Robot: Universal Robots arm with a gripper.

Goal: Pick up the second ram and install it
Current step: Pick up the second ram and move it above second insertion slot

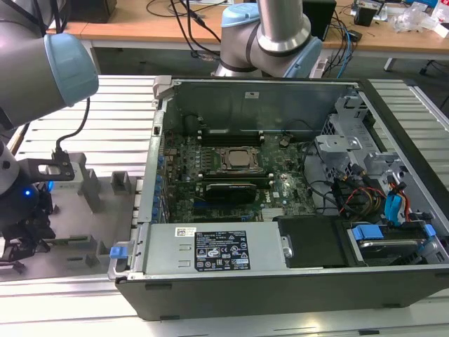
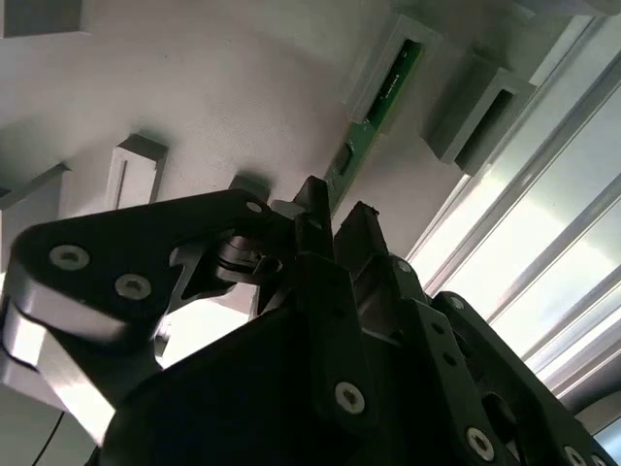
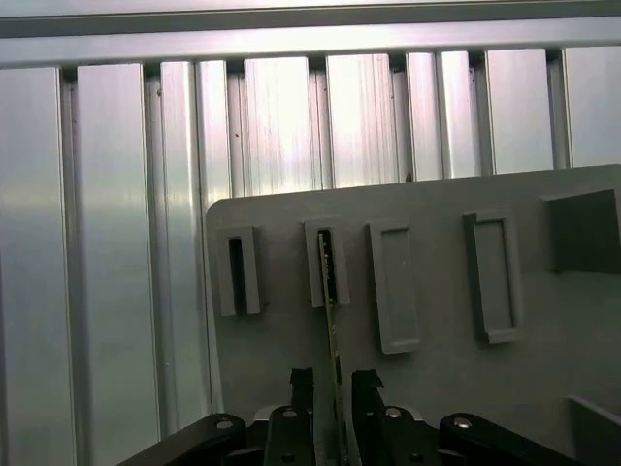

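Gripper (image 3: 332, 381) released, straddling the second ram (image 2: 383, 97) where it stands in its holder on the tray.

In both wrist views the two jaws stand apart, one on each face of the thin green stick, with a slim gap showing on either side. The stick stands on edge, its far end seated in the slot of a grey holder block (image 3: 312, 264), one of a row fixed to the grey tray (image 3: 437, 398). The tray lies on the ribbed aluminium worktop (image 3: 116, 243). In the exterior view the arm (image 1: 28, 70) reaches down over the tray at 9 o'clock from the open computer case (image 1: 302, 98), well apart from the motherboard (image 1: 182, 175) inside it.
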